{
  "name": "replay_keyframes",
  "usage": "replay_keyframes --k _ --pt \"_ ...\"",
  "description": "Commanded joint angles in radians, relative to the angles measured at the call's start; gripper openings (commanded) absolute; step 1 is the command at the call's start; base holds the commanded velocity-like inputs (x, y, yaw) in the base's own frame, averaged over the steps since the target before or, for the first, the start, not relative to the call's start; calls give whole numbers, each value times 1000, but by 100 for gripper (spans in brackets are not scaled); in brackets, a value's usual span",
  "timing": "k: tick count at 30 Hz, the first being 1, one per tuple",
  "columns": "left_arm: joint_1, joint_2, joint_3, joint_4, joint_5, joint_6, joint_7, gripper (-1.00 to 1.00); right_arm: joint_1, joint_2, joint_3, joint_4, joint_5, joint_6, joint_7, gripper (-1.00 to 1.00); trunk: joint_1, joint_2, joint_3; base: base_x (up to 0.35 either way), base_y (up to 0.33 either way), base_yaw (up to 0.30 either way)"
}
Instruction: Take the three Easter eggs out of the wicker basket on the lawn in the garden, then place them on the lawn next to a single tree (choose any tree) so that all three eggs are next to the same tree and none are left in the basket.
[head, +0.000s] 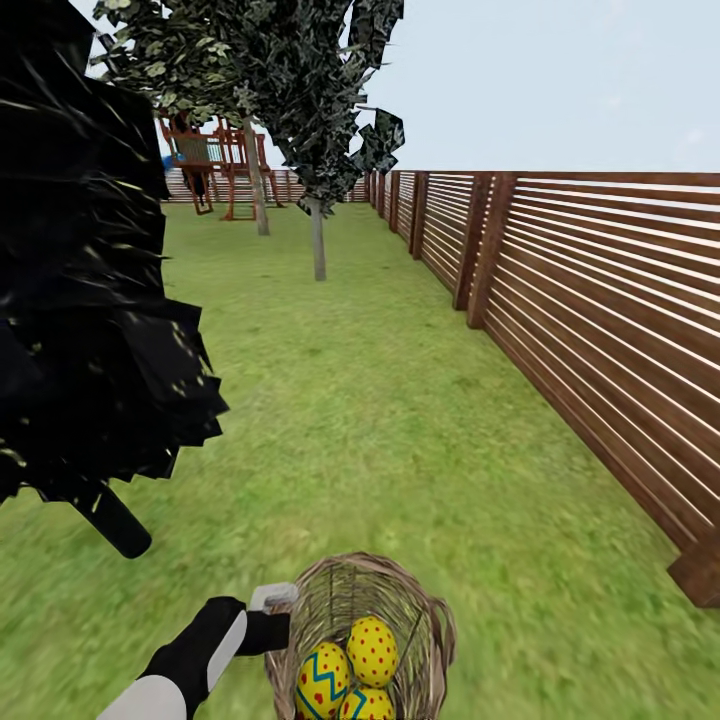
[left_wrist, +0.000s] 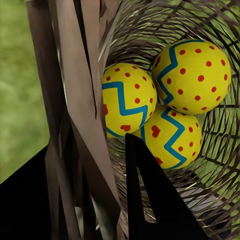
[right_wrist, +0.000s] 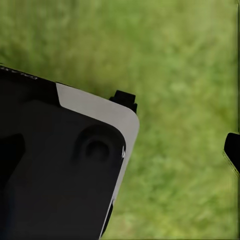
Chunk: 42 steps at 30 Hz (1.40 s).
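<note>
A: Count them! Three Easter eggs (head: 372, 650) inside the wicker basket (head: 420, 610), packed touching.
B: And the left end effector (head: 272, 612) is clamped on the basket's rim, one finger (left_wrist: 150, 200) inside the weave.
A: Lawn (head: 380, 420) beneath the basket, two slim trees (head: 318, 235) beyond it by the fence (head: 600, 300).
B: Right end effector? Open and empty.
</note>
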Motion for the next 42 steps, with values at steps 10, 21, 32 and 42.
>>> replay_keyframes --k 10,21,32,42 --pt "0 1 -1 -1 16 6 3 -100 -1 42 -8 10 13 0 3 100 1 -1 -1 321 0 0" --pt "0 1 -1 1 16 6 5 -100 23 45 -7 32 19 2 1 100 1 -1 -1 321 0 0" --pt "0 2 -1 -1 16 6 5 -100 23 45 -7 29 19 -2 1 100 1 -1 -1 321 0 0" --pt "0 2 -1 -1 16 6 5 -100 23 44 -10 23 5 -4 3 100 1 -1 1 321 0 -159"
